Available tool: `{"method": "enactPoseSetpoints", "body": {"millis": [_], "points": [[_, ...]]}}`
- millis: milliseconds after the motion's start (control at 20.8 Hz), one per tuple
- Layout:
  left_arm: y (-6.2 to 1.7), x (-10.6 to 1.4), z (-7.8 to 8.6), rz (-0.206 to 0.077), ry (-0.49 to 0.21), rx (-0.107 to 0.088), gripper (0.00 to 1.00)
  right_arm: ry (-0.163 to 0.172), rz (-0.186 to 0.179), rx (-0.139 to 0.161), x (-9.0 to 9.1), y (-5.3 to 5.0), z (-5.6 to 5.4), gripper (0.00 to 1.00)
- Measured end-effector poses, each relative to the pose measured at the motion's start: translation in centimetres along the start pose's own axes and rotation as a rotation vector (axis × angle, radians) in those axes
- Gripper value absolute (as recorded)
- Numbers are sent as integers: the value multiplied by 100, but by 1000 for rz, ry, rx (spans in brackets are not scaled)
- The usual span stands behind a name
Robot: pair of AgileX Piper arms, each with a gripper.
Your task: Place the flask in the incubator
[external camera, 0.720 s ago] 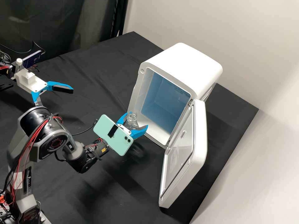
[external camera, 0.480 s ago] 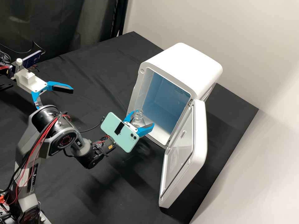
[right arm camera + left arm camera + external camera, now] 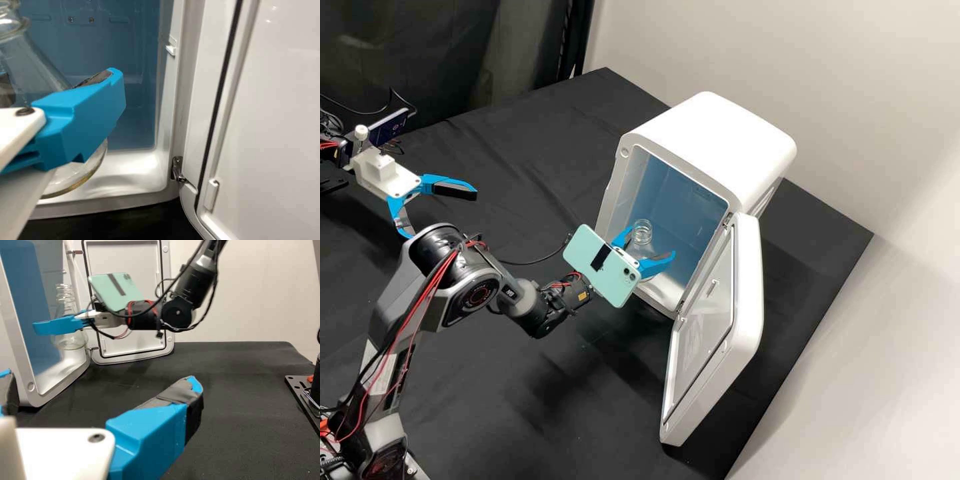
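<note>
At the far left, your left gripper (image 3: 439, 212) hangs above the black worktop (image 3: 540, 140), its blue fingers (image 3: 447, 184) spread wide and holding nothing. Toward the middle, your right arm (image 3: 453, 287) stretches to the white incubator (image 3: 713, 140), with a mint-green phone (image 3: 603, 265) strapped at its wrist. Your right gripper (image 3: 647, 245) is closed around the clear glass flask (image 3: 643, 233). The flask is upright, just inside the open mouth of the blue chamber, its base low over the front sill. You cannot tell whether it touches. To the right, the door (image 3: 720, 320) stands swung open.
</note>
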Motion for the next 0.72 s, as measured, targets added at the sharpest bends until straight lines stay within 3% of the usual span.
{"method": "enactPoseSetpoints", "body": {"millis": [336, 624, 720], "points": [[-4, 1, -1, -2, 0, -1, 100, -5, -55, -47, 334, -172, -76, 0], [-4, 1, -1, -2, 0, -1, 100, -28, -105, -104, 670, -297, -63, 0], [-4, 1, -1, -2, 0, -1, 100, -38, -107, -105, 774, -312, -53, 0]]}}
